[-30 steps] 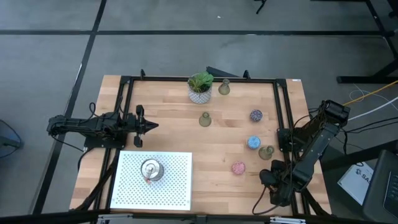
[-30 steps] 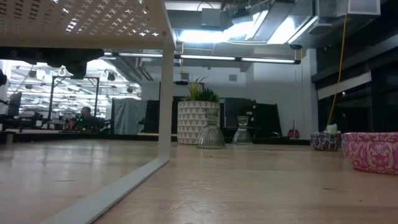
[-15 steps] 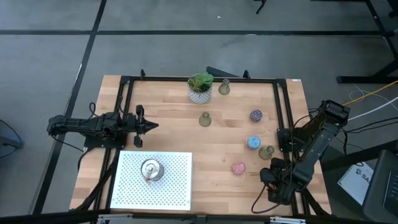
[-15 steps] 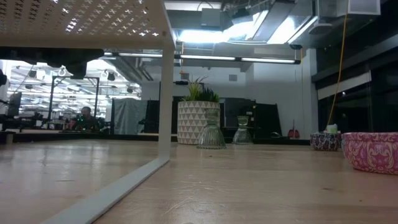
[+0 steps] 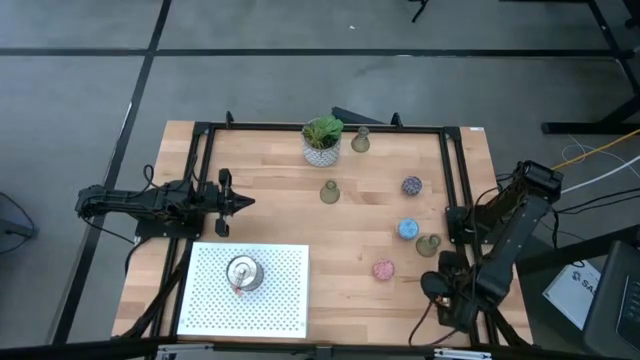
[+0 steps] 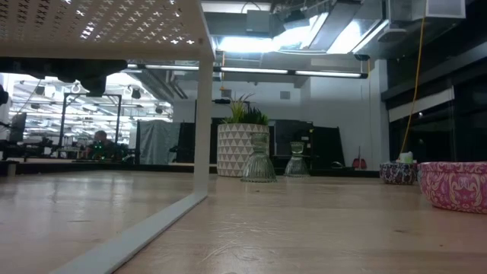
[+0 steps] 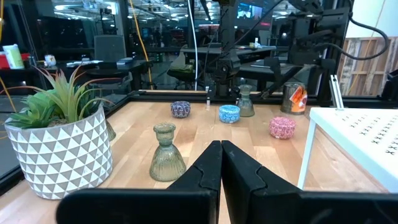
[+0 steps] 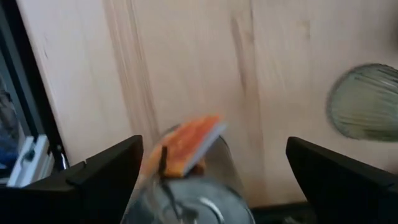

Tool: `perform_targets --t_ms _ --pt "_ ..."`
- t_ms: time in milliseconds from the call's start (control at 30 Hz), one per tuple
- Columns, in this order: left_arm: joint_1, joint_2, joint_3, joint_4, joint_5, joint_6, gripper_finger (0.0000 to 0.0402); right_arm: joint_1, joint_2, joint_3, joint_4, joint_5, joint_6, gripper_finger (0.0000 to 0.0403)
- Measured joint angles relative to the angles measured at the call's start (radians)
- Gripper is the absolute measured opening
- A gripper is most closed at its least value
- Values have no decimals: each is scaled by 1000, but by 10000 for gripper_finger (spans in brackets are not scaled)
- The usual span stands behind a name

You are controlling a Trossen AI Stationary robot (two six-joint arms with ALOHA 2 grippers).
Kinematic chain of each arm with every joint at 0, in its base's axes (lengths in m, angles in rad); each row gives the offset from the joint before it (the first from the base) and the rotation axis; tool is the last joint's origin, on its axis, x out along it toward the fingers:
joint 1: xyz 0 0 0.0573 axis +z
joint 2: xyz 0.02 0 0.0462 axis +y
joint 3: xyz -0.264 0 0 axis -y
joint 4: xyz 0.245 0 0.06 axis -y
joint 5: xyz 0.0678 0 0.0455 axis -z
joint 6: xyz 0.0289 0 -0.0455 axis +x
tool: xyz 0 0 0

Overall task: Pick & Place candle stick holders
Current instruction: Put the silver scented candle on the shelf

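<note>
Your right gripper (image 5: 447, 288) has risen a little near the table's near edge; jaws wide, seemingly straddling a silver holder (image 8: 186, 180); left gripper (image 5: 243, 202) pinched closed.

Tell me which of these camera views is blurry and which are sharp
The right wrist view is blurred: the silver holder with its orange label looks smeared. The left wrist view is crisp on the olive holder. The low view is sharp far off, with the pink holder slightly soft.

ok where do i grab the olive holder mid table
Probably the narrow neck of the olive holder, coming in level from the side: it stands upright, cup above, flared base below, so fingers seat between. The left gripper is shut; open it first.
</note>
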Motion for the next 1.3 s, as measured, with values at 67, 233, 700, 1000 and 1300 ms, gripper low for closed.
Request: perform_targets --t_ms 67,233,700,1000,1300 --pt "0 0 0 0 0 0 4 15 0 20 -37 -2 0 400" --pt "0 0 0 0 0 0 4 74 0 35 -60 -9 25 400" --pt "0 0 0 0 0 0 4 196 3 35 -23 -11 194 400" --pt "0 0 0 0 0 0 4 246 60 22 14 -18 282 400" --pt "0 0 0 0 0 0 4 248 131 21 44 -51 307 400"
